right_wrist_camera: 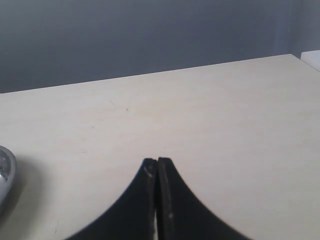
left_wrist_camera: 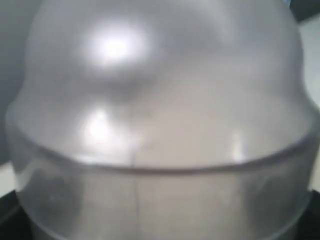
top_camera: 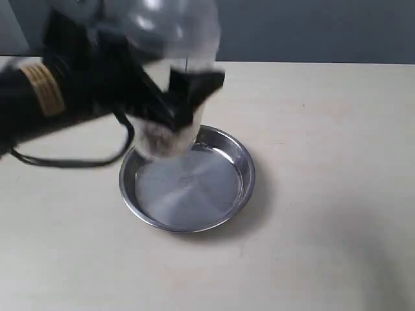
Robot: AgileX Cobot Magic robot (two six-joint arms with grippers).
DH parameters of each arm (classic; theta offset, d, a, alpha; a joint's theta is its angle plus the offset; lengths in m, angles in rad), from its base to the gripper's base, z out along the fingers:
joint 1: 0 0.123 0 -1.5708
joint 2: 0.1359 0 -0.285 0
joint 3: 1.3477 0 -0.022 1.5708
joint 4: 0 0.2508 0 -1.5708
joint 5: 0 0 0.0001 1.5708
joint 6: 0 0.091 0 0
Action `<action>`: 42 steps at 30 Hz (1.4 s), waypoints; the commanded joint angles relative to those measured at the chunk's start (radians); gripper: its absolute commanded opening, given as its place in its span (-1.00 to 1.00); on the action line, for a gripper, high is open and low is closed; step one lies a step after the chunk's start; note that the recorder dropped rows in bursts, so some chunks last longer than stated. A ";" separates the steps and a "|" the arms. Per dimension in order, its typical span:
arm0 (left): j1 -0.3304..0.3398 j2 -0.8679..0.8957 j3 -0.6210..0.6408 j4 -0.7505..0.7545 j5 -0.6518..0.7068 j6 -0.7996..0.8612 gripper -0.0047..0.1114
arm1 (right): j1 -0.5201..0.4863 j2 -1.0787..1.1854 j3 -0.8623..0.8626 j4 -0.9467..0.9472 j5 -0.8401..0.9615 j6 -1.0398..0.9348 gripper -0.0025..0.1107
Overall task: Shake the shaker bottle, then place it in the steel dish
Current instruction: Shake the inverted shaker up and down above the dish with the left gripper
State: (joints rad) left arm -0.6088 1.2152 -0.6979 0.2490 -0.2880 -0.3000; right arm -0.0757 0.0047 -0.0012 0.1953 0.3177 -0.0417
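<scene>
The shaker bottle (top_camera: 170, 45), clear frosted plastic with brownish grains at its lower end, hangs motion-blurred above the far left rim of the steel dish (top_camera: 249, 173). My left gripper (top_camera: 179, 98) is shut on the bottle's middle, with black fingers on both sides. In the left wrist view the shaker bottle (left_wrist_camera: 160, 125) and its domed shoulder fill the picture and hide all but a bit of the fingers at the lower corners. The round steel dish lies on the table with nothing in it. My right gripper (right_wrist_camera: 158, 163) is shut on nothing, low over bare table. The steel dish's edge (right_wrist_camera: 4, 175) shows at that view's border.
The left arm's black body with a tan band (top_camera: 43, 89) and a looping black cable (top_camera: 71, 162) reach in from the left. The pale table (top_camera: 324, 129) extends to a grey wall (top_camera: 311, 29) behind.
</scene>
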 commanded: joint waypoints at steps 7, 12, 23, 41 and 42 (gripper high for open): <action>-0.012 -0.002 0.030 0.098 -0.313 -0.106 -0.91 | -0.003 -0.005 0.001 -0.006 -0.008 -0.002 -0.97; -0.008 0.073 0.045 0.064 -0.078 -0.059 -0.91 | -0.003 -0.005 0.001 -0.002 -0.008 -0.002 -0.97; 0.001 0.074 0.049 0.052 -0.015 -0.087 -0.91 | -0.003 -0.005 0.001 -0.002 -0.008 -0.002 -0.97; -0.008 0.092 0.144 -0.053 -0.081 -0.046 -0.91 | -0.003 -0.005 0.001 -0.002 -0.008 -0.002 -0.97; -0.018 0.066 0.138 -0.027 -0.146 -0.076 -0.91 | -0.003 -0.005 0.001 -0.002 -0.008 -0.002 -0.97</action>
State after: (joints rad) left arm -0.6159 1.2451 -0.5904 0.2476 -0.4178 -0.3517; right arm -0.0757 0.0047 -0.0012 0.1953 0.3194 -0.0417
